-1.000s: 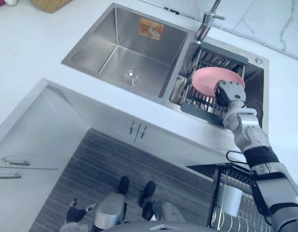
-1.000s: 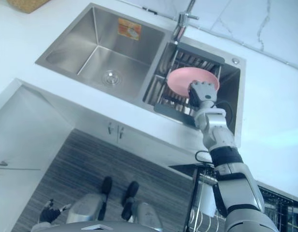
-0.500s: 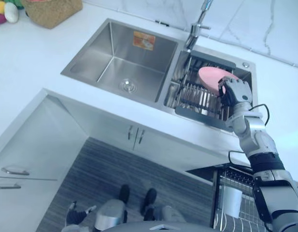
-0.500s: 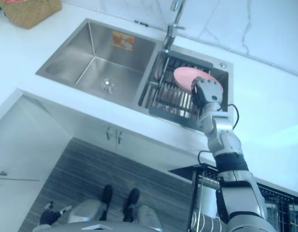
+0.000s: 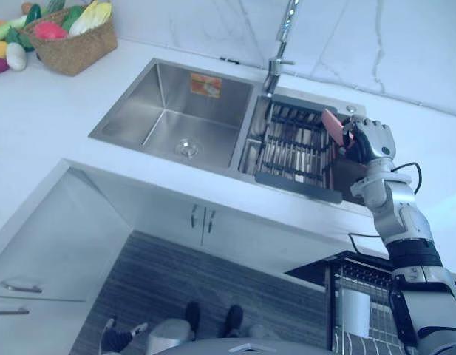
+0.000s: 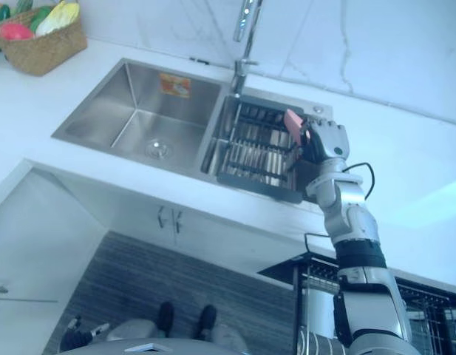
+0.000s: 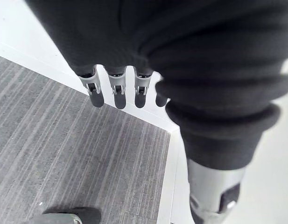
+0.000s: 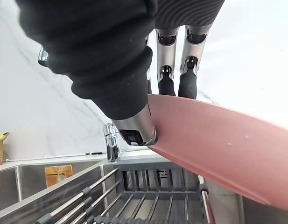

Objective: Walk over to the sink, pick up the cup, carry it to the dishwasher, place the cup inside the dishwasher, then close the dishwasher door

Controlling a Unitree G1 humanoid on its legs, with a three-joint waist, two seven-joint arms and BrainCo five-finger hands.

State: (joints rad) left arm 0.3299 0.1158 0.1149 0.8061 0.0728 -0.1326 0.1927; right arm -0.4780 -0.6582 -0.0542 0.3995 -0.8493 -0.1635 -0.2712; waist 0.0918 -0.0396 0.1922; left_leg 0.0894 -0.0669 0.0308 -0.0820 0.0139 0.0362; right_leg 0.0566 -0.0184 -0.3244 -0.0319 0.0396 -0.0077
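Note:
No cup is in my hands; what I hold is a pink plate [image 5: 332, 126]. My right hand [image 5: 369, 139] is shut on its rim, thumb [image 8: 134, 128] on one face and fingers [image 8: 186, 81] on the other. The plate [image 8: 223, 147] stands nearly edge-on above the right end of the dark dish rack [image 5: 294, 144], which sits in the sink's right basin. The left basin [image 5: 176, 111] holds nothing. The dishwasher's pulled-out wire rack [image 5: 332, 296] shows at the lower right with a white cup [image 5: 354, 310] in it. My left hand [image 7: 115, 93] hangs low over the striped floor, fingers relaxed.
A tall faucet [image 5: 281, 44] rises behind the sink. A woven basket of vegetables [image 5: 69, 37] stands on the white counter at the far left. White cabinet doors [image 5: 202, 218] run below the sink, and a counter corner juts out at the lower left.
The camera has shifted, showing more of the wall. My right hand has carried the plate from over the rack's middle to its right end and tipped it edge-on.

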